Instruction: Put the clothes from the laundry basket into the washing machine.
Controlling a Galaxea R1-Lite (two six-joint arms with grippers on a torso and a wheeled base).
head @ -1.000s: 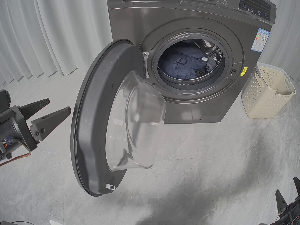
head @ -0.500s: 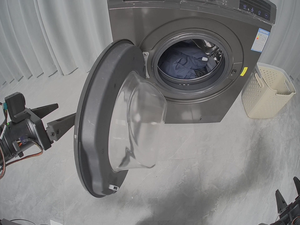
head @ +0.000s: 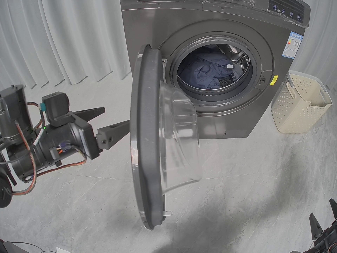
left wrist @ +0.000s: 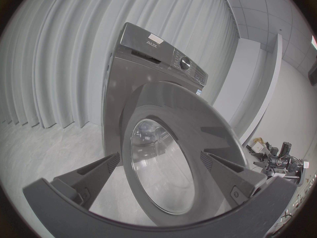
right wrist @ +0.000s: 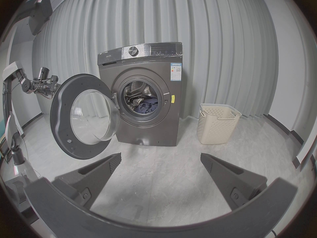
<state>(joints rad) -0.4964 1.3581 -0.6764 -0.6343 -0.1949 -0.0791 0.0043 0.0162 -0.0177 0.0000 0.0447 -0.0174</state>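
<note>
The grey washing machine (head: 210, 18) stands with its round door (head: 147, 123) swung about halfway out, edge-on in the head view. Dark blue clothes (head: 207, 72) lie inside the drum. My left gripper (head: 116, 116) is open at the door's outer face, its nearer finger against the door rim; in the left wrist view the door (left wrist: 185, 116) sits right before the spread left gripper (left wrist: 159, 153). The cream laundry basket (head: 302, 102) stands on the floor to the machine's right, with no clothes showing above its rim. My right gripper (right wrist: 160, 156) hangs open, low and well back from the machine (right wrist: 145, 60).
Pale curtains (head: 52, 36) run behind and to the left of the machine. Grey tiled floor (head: 228, 194) lies open in front of the machine and the basket (right wrist: 218, 123).
My left gripper has moved right to the door's outer face, and the door has swung from wide open toward the machine's opening. The right arm has stayed still.
</note>
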